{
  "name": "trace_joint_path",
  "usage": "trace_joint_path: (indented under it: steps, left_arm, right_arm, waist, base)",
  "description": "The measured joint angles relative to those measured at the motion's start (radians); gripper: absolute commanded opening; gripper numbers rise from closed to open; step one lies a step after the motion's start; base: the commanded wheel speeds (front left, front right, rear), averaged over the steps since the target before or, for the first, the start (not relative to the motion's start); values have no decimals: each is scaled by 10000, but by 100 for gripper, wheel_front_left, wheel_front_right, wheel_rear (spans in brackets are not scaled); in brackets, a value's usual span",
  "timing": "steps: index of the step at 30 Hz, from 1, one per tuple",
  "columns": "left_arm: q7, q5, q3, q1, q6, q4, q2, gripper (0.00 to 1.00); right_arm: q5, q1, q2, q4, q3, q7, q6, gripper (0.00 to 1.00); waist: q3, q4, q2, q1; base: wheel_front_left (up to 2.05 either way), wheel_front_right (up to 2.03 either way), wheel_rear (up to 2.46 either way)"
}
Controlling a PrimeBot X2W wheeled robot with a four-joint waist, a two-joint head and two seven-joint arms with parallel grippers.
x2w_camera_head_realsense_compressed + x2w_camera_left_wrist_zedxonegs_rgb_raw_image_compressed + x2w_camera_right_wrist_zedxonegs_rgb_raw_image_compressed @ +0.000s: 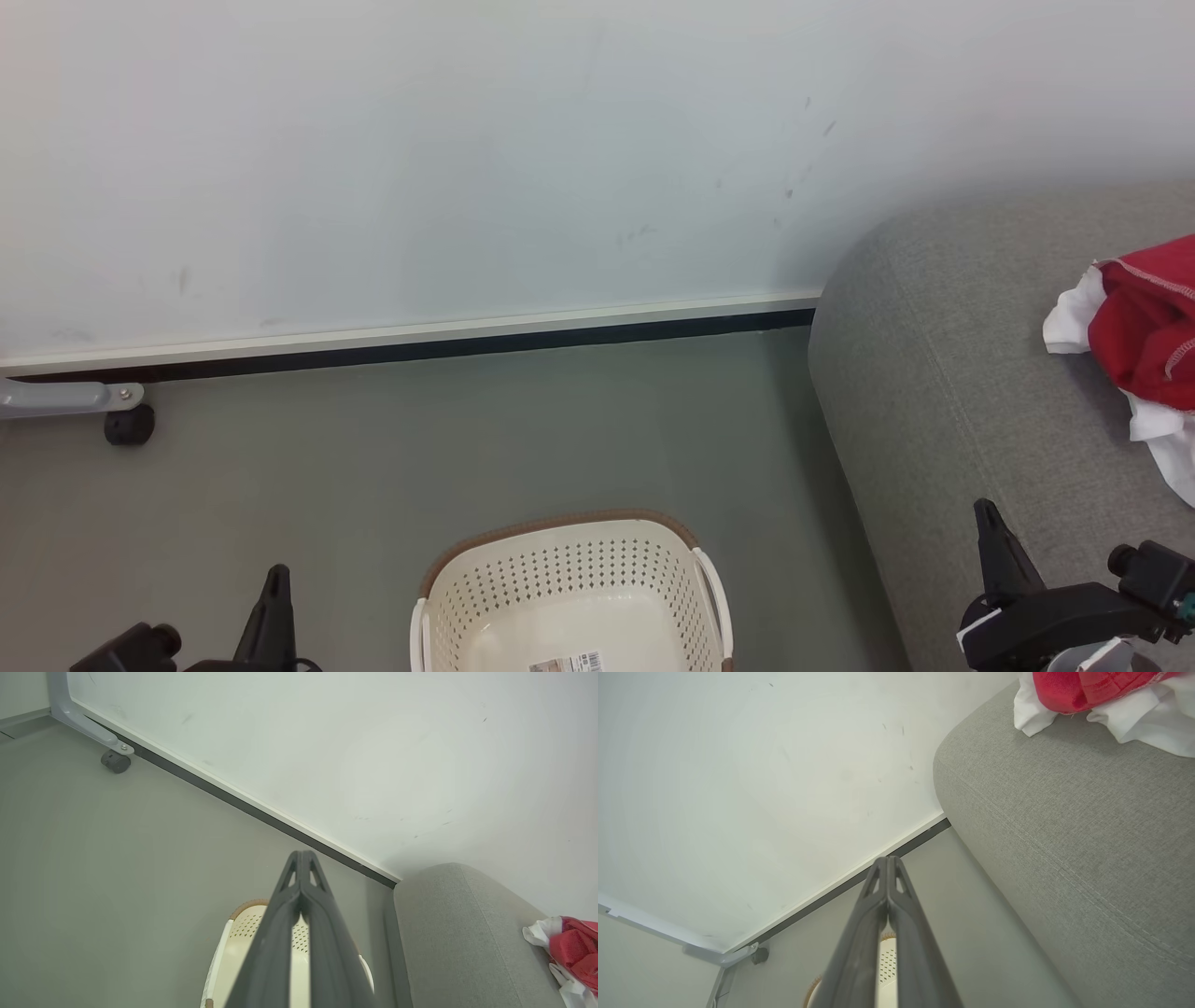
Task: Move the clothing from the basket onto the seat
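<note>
The red and white clothing (1144, 341) lies bunched on the grey seat (943, 392) at the right edge of the head view; it also shows on the seat (458, 933) as clothing (572, 952) in the left wrist view and as clothing (1092, 690) in the right wrist view. The cream basket (569, 560) stands on the floor at bottom centre, and the part of its inside that shows is bare. My left gripper (302, 856) is shut on nothing, above the basket (247, 926). My right gripper (887, 861) is shut and holds nothing, beside the seat (1064, 826).
A pale wall with a dark skirting strip (420, 350) runs behind the grey floor (467, 439). A grey metal leg with a black caster (129, 425) stands at the far left by the wall. The seat's rounded end stands just right of the basket.
</note>
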Motion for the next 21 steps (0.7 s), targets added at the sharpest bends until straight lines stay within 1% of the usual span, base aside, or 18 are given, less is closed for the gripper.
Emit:
trace_joint_path:
  steps: [2,21]
  left_arm:
    - [17,-188,44,-3,-4,35,-27,0]
    - [454,-2694,395,-391,-525,341,-169,0]
  right_arm:
    - [257,-22,42,29,-82,35,42,0]
    - [2675,-96,441,257,-905,472,510,0]
  waist:
    - [3,9,1,0]
    - [34,92,0,0]
  base:
    - [0,0,0]
    - [0,0,0]
